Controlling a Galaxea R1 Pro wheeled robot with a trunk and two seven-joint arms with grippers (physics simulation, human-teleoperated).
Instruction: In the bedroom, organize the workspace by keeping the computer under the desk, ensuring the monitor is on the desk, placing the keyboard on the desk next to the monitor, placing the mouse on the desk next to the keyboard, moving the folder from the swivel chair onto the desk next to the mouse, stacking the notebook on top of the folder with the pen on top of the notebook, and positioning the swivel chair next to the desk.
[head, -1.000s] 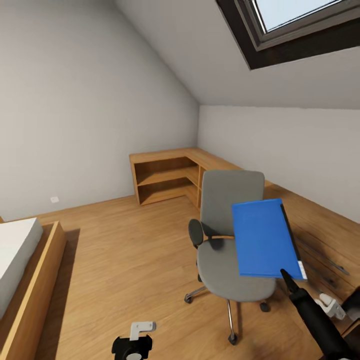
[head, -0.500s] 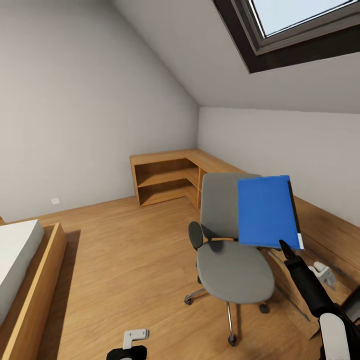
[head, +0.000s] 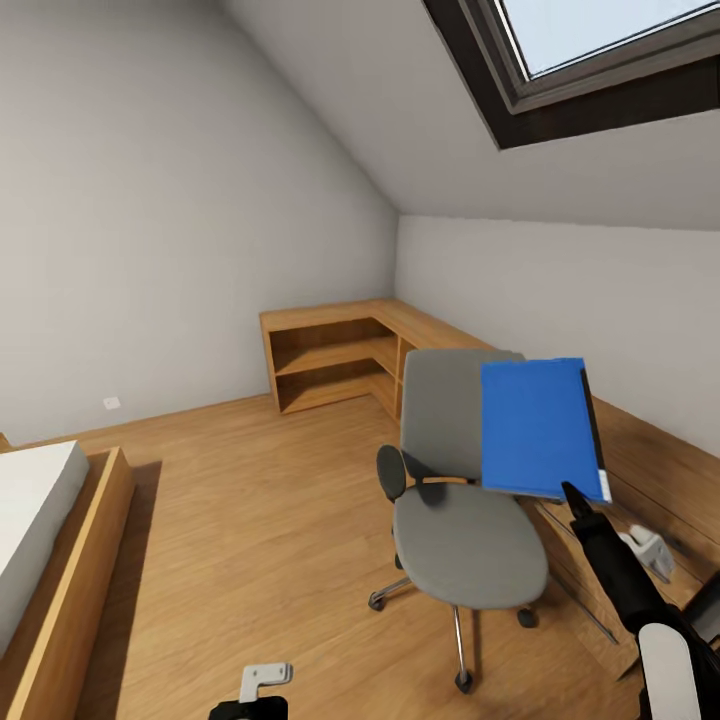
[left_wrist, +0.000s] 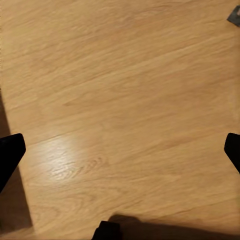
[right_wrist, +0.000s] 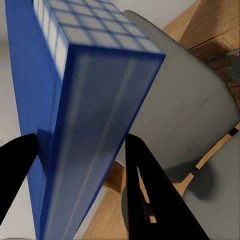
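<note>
The bright-blue folder hangs in the air, tilted nearly upright, in front of the swivel chair's grey backrest. My right gripper is shut on its lower right edge. In the right wrist view the folder sits edge-on between the two black fingers, with the grey backrest behind it. The chair's seat is bare. My left gripper is open over the wood floor, with nothing between its fingertips.
Low wooden shelf cabinets fill the far corner and run along the right wall behind the chair. A bed in a wooden frame stands at the left. Open plank floor lies between them. A skylight is overhead.
My right gripper has lifted the folder from just above the seat up to backrest height and tipped it more upright. The left arm has sunk lower in the head view.
</note>
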